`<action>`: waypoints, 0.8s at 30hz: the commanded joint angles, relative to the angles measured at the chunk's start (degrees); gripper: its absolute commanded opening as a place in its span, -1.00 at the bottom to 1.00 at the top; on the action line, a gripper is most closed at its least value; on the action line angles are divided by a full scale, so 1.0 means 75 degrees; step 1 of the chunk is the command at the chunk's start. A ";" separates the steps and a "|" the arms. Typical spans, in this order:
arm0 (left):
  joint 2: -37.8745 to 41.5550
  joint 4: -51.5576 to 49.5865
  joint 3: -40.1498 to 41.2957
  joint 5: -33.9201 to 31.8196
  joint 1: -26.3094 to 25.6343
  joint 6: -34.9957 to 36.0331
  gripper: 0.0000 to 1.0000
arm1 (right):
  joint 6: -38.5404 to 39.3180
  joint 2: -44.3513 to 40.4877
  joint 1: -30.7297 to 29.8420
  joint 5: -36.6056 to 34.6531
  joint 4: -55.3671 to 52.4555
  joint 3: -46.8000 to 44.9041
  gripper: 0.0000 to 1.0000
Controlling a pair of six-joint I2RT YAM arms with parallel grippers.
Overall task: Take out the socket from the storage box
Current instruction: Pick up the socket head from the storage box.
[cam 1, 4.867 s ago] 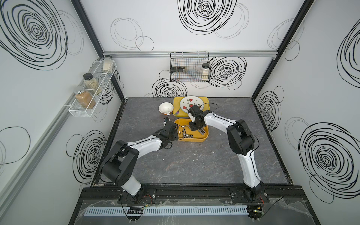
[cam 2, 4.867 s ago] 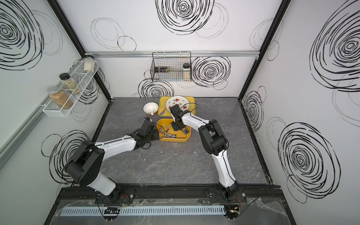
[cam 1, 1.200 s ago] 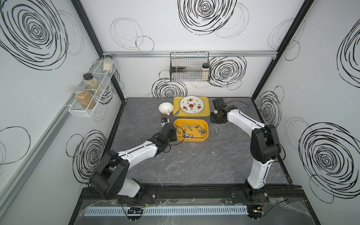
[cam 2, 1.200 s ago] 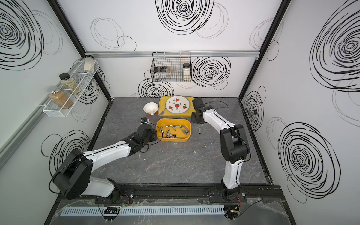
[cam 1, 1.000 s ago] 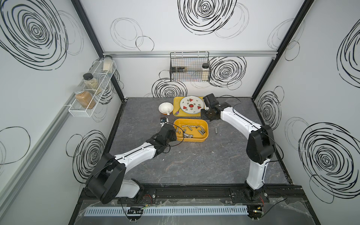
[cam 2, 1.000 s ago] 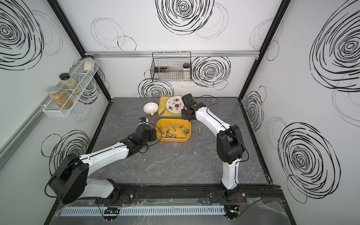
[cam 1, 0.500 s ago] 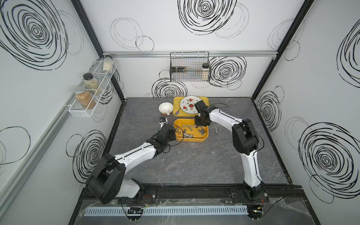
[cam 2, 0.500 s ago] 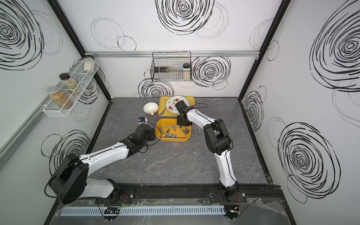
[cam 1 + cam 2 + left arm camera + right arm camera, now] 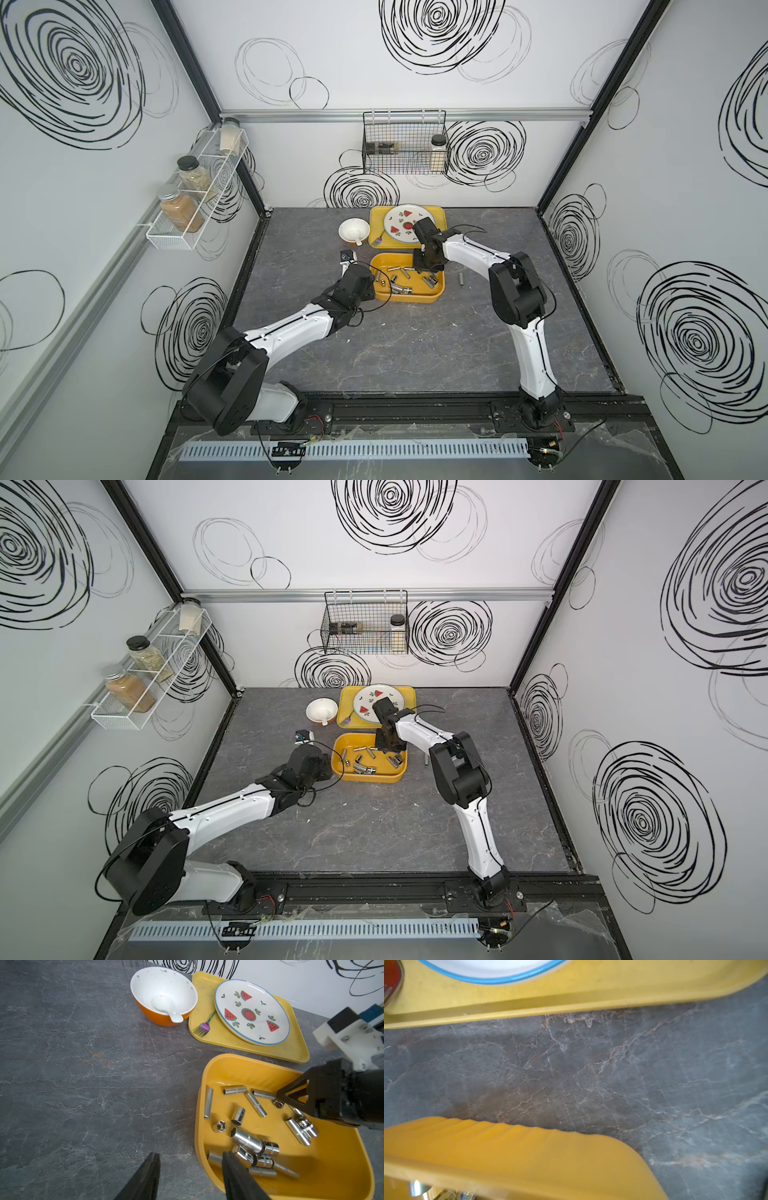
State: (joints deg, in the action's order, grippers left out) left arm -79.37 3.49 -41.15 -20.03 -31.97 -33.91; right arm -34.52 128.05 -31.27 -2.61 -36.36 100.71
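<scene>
In both top views the storage box (image 9: 415, 300) (image 9: 370, 777) sits on the grey table (image 9: 415, 345), just in front of the flat yellow tray (image 9: 436, 216) that carries the watermelon plate (image 9: 401, 222). A heap of chrome sockets (image 9: 405, 289) lies inside the box. One lone socket (image 9: 460, 279) (image 9: 425, 761) lies on the table, just beside the box's right wall. My left gripper (image 9: 374, 291) (image 9: 332, 769) is at the box's left end. My right gripper (image 9: 424, 266) (image 9: 386, 744) points down into the far right part of the box; from here I cannot tell how its jaws stand.

In the left wrist view my left gripper (image 9: 190, 1155) has its fingers (image 9: 149, 1174) spread. One is over the table and the other is over the inside of the storage box (image 9: 332, 1167), so they straddle its wall. They pinch nothing. The sockets (image 9: 247, 1140) are scattered across the box floor. My right gripper (image 9: 284, 1095) reaches in among them, its tip next to a small socket; only one finger shows, so I cannot tell its state. Beyond stand an orange bowl (image 9: 164, 991) with a white spoon (image 9: 166, 1005), and a fork (image 9: 204, 1026) lies beside the plate (image 9: 251, 1012).

In the right wrist view, blurred, I see the box's ribbed wall (image 9: 508, 1147), a strip of table, and the tray's edge (image 9: 571, 1001). My own fingers are out of sight.
</scene>
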 commanded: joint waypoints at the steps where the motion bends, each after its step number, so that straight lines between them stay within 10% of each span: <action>1: 0.0132 0.0068 -0.0033 -0.0158 -0.0057 0.0004 0.11 | 0.0034 0.0261 -0.0003 0.0001 -0.0051 -0.0098 -0.34; 24: 0.0098 -0.0043 -0.0080 -0.0445 -0.0087 -0.0015 0.11 | 0.0582 0.0546 -0.0355 -0.0963 -0.0400 -0.0022 -0.59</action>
State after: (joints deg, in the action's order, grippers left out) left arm -79.35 3.01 -41.15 -22.20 -32.36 -33.91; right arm -30.63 129.51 -33.69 -8.91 -36.88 100.84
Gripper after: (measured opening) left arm 0.557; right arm 0.220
